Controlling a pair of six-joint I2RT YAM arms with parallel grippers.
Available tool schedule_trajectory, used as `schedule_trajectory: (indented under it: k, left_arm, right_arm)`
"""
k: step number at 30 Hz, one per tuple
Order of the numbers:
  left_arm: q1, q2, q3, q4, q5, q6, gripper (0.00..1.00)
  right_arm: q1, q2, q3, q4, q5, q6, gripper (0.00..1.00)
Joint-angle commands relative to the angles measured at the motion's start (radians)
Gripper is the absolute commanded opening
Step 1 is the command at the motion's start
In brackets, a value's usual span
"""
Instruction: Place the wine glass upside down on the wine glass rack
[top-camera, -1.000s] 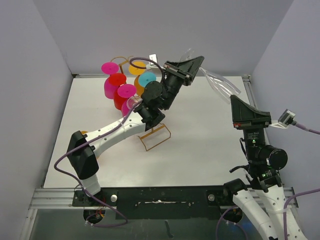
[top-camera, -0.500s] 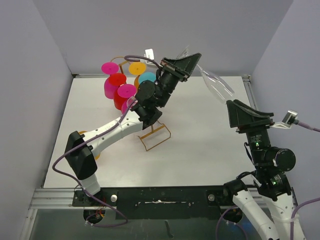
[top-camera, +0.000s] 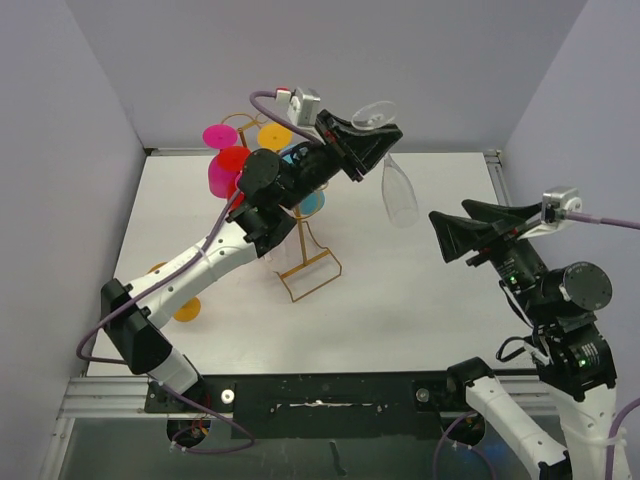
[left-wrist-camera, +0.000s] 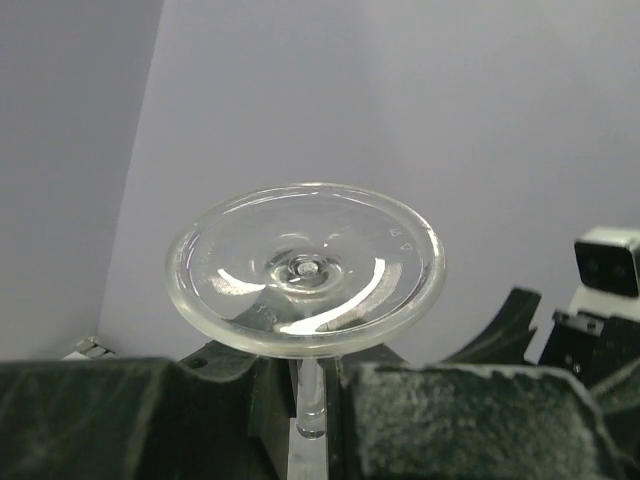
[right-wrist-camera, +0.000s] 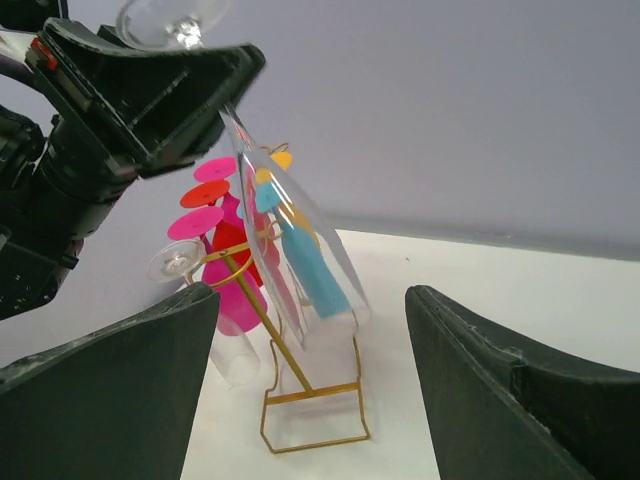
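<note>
A clear wine glass (top-camera: 400, 194) hangs upside down in the air, its round foot (left-wrist-camera: 305, 270) on top. My left gripper (top-camera: 366, 140) is shut on its thin stem (left-wrist-camera: 311, 392) just under the foot. The bowl (right-wrist-camera: 296, 238) tilts down in front of the rack. The gold wire wine glass rack (top-camera: 311, 268) stands left of the glass, its loop base (right-wrist-camera: 310, 418) on the table. My right gripper (top-camera: 462, 236) is open and empty, to the right of the bowl and apart from it; its fingers (right-wrist-camera: 118, 392) frame the rack.
Several coloured glasses, pink (top-camera: 222, 170), red (top-camera: 236, 160), orange (top-camera: 274, 136) and cyan (right-wrist-camera: 312, 268), hang on the rack, plus a clear one (right-wrist-camera: 210, 330). An orange disc (top-camera: 186, 309) lies on the white table (top-camera: 420, 300). Grey walls (top-camera: 90, 180) close in three sides.
My right gripper has opened and moved slightly to the left. The left arm has swung the glass round so that its bowl hangs down.
</note>
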Motion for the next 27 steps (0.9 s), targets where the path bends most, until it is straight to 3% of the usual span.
schedule_trajectory:
  k: [1,8,27]
  left_arm:
    - [0.0,-0.057,0.009,-0.093,0.217,0.167,0.0]
    - [0.0,-0.083,0.0,-0.121,0.332,0.191,0.0]
    - [-0.001,-0.098,-0.032,-0.053,0.44,0.113,0.0]
  right_arm:
    - [-0.005,0.141,0.123,-0.014,-0.168,-0.154,0.76]
    - [-0.006,0.249,0.146,0.076,-0.367,-0.131,0.73]
    - [-0.005,0.377,0.1,0.274,-0.429,0.0,0.52]
